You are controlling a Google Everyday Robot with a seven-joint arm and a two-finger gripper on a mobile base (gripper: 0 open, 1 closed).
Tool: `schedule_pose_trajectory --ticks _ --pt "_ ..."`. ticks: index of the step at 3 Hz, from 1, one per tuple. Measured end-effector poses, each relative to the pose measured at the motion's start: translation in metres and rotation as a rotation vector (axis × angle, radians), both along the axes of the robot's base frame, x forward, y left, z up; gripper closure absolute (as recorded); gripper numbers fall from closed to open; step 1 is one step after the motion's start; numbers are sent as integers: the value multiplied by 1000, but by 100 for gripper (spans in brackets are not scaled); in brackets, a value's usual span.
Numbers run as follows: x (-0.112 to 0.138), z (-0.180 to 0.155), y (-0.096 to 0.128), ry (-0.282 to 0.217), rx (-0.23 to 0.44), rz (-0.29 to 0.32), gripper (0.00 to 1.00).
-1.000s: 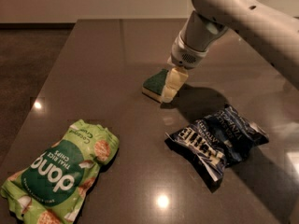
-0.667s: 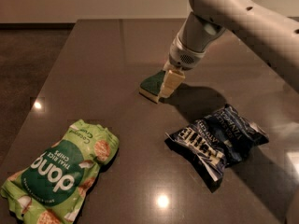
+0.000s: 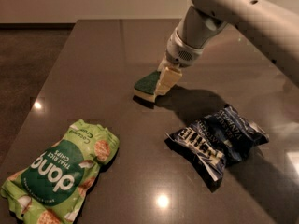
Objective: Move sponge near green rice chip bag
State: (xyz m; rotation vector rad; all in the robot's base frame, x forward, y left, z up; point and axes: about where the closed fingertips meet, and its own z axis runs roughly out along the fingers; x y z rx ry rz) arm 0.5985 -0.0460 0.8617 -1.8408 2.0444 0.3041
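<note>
The sponge (image 3: 146,84), dark green on top with pale yellow foam below, sits near the middle of the dark table. My gripper (image 3: 166,80) comes down from the upper right and holds the sponge at its right end, one pale finger (image 3: 167,79) showing against it. The sponge looks slightly tilted, its right end raised. The green rice chip bag (image 3: 58,174), light green with a dark green circle and white lettering, lies flat at the front left, well apart from the sponge.
A crumpled dark blue bag (image 3: 217,140) with white lettering lies at the front right, below the arm. The table's left edge (image 3: 44,90) runs along a dark floor. The arm (image 3: 233,13) spans the upper right.
The gripper and sponge have shifted a little to the left and toward the front, closer to the green bag. Both bags have not moved.
</note>
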Motion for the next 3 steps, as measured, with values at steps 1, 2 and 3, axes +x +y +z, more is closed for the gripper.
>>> schedule_pose_trajectory --ticks 1,2,3 --pt "-30 28 29 -1 59 89 100" --pt "-59 35 62 18 92 181 100" --pt "-82 31 89 41 100 246 83"
